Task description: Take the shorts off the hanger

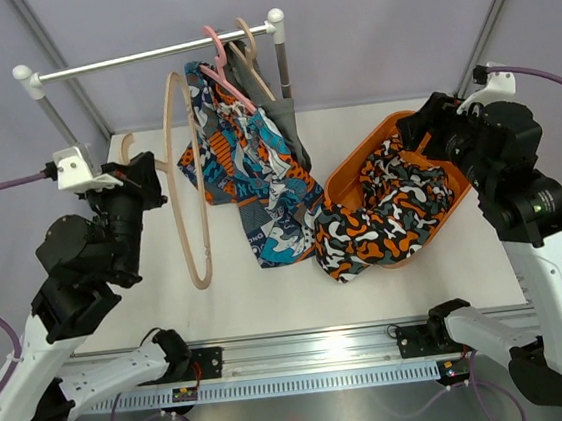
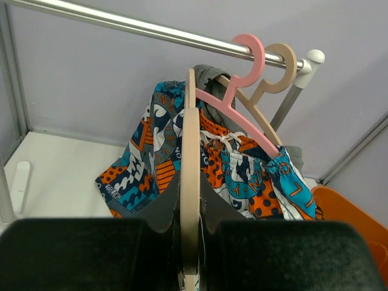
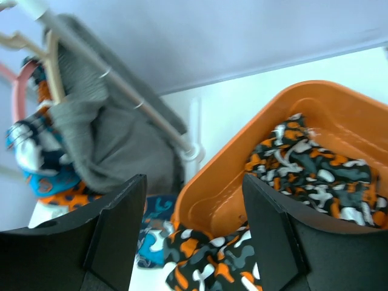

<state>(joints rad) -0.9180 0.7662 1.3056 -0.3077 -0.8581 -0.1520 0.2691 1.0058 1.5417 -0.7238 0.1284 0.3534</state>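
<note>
We see a white table with a clothes rail standing at its far side. To the right sits an orange basket, tilted toward the rail.

The camouflage shorts, blotched orange, black, white and grey, lie crumpled in the basket. One end spills over its near-left rim onto the table.

The patterned shorts, busy with blue, orange and white print and gathered at an elastic waist with a white drawstring, hang from a pink hanger on the rail. Their lower part trails down onto the table, just beside the basket.

Behind them, nearest the rail's right post, the plain grey shorts hang limp from a beige hanger.

A bare hanger, pale wood and carrying no cloth, is off the rail to the left of the patterned shorts. The left gripper has its jaws clamped on this hanger's edge.

The right gripper hovers over the basket's far rim with its jaws well apart and nothing between them.
</note>
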